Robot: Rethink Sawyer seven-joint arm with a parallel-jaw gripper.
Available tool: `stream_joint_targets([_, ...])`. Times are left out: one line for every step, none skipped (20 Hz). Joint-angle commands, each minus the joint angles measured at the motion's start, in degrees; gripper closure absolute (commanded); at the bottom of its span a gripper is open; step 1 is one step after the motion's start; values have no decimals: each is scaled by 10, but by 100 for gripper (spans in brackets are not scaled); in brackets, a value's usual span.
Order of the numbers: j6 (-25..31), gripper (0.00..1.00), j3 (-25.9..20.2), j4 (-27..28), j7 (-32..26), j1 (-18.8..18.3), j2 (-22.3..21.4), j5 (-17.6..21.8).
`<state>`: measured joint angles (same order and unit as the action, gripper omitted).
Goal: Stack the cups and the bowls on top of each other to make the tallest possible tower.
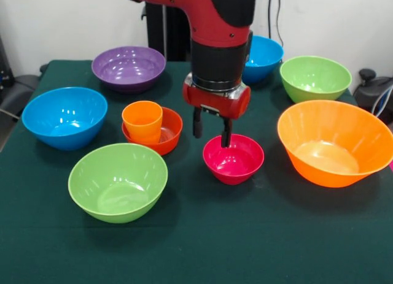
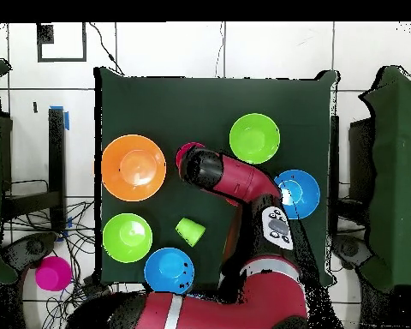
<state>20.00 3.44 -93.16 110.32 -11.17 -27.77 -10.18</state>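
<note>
My gripper (image 1: 212,130) is open and hangs over the far left rim of the magenta bowl (image 1: 233,159), which sits upright on the green table. One finger (image 1: 226,135) reaches down at the bowl's rim; the other (image 1: 198,124) is outside it. The orange cup (image 1: 142,121) stands upright in the small red-orange bowl (image 1: 169,134), just left of the gripper. In the overhead view the arm (image 2: 235,180) covers the gripper, that stack and the purple bowl; only an edge of the magenta bowl (image 2: 187,151) shows. The light green cup (image 2: 190,231) sits alone near the robot's base.
Around the middle stand a light green bowl (image 1: 118,181), a blue bowl (image 1: 64,117), a purple bowl (image 1: 129,67), a second blue bowl (image 1: 265,56), a second green bowl (image 1: 315,77) and the largest orange bowl (image 1: 334,143). A pink object (image 2: 52,273) lies off the table.
</note>
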Motion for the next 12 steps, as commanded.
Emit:
stream_joint_targets([-54,0,-33,38,86,-4,46,-9])
stream_joint_targets([-55,0,-35,39,85,-5,48,-10])
stream_joint_targets([-60,0,-36,40,86,-6,52,-10])
stream_joint_targets([-63,0,-36,41,86,-6,55,-11])
stream_joint_targets([-65,0,-36,42,87,-7,57,-12])
stream_joint_targets([-69,0,-38,41,88,-8,60,-13])
stream_joint_targets([-73,0,-39,35,90,-7,57,-14])
stream_joint_targets([-77,0,-42,33,91,-9,59,-14])
stream_joint_targets([-86,0,-43,31,94,-7,64,-15])
stream_joint_targets([-91,0,-46,29,96,-8,67,-17])
stream_joint_targets([-98,0,-47,27,100,-7,71,-18])
stream_joint_targets([-104,0,-49,26,101,-7,74,-19])
